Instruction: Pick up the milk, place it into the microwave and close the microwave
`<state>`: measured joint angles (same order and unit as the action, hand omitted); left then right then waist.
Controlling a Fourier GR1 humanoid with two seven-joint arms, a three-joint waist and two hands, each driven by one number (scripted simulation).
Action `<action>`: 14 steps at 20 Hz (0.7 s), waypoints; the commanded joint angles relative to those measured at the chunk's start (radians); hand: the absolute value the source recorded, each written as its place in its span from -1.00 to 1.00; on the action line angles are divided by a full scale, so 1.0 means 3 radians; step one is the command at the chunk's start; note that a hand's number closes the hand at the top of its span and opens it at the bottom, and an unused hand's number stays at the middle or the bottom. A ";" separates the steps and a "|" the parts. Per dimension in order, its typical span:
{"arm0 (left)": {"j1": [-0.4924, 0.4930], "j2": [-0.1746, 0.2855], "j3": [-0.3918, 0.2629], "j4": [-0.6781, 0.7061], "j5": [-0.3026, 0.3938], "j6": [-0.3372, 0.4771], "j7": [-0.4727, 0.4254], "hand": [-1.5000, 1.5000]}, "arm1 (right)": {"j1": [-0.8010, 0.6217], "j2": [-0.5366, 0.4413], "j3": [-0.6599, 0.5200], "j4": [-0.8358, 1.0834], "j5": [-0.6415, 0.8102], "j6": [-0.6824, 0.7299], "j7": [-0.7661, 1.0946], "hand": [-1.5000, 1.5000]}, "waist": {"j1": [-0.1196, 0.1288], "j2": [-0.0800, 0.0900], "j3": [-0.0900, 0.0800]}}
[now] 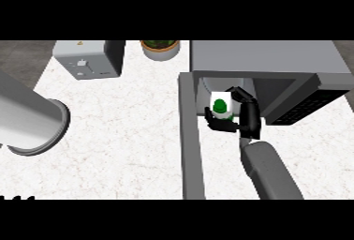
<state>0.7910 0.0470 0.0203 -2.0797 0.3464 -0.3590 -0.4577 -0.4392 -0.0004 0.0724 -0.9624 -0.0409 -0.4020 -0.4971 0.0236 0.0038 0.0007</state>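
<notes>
The milk (221,104) is a white carton with a green round cap on its top. My right hand (239,117) is curled round it, thumb on the left and fingers over the right side. Hand and carton are at the mouth of the grey microwave (266,56), just inside its opening. The microwave door (190,140) stands wide open, swung toward me at the left of my right forearm. Only the fingertips of my left hand (17,198) show at the lower left edge.
A grey toaster (86,58) stands at the back left. A potted plant (160,48) is beside it, left of the microwave. A large grey cylinder (31,122) fills the left side. The microwave's dark control panel (304,105) is at the right.
</notes>
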 commanded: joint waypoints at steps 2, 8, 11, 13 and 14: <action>-0.0188 0.0028 0.0097 0.0054 0.0041 0.0017 0.0108 -1.00 | -0.0531 0.0001 -0.0213 0.0914 -0.0270 -0.0029 -0.0365 1.00 | 0.0004 0.0007 0.0001; -0.0019 0.0044 0.0087 0.0076 0.0047 -0.0142 -0.0008 -1.00 | -0.1027 -0.0060 -0.0467 0.1818 -0.0065 -0.0322 -0.0657 1.00 | 0.0114 0.0047 0.0004; -0.0136 0.0028 0.0019 -0.0052 0.0009 -0.0001 0.0222 -1.00 | -0.1248 -0.0298 -0.0553 0.2092 -0.0055 -0.0253 -0.0579 1.00 | 0.0104 0.0064 0.0007; -0.0035 0.0002 0.0023 -0.0152 0.0078 -0.0017 0.0218 -1.00 | -0.1327 -0.0358 -0.0520 0.2255 0.0030 -0.0289 -0.0610 1.00 | 0.0123 0.0058 0.0007; -0.0055 0.0015 0.0033 -0.0056 -0.0005 -0.0092 0.0072 -1.00 | -0.1234 -0.0288 -0.0592 0.2312 -0.0017 -0.0349 -0.0827 1.00 | 0.0168 0.0078 0.0009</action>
<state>0.7710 0.0511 0.0322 -2.0841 0.3487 -0.3781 -0.4312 -0.7845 -0.0665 -0.0758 -0.3657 -0.0514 -0.4912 -0.6803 0.0586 0.0203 0.0023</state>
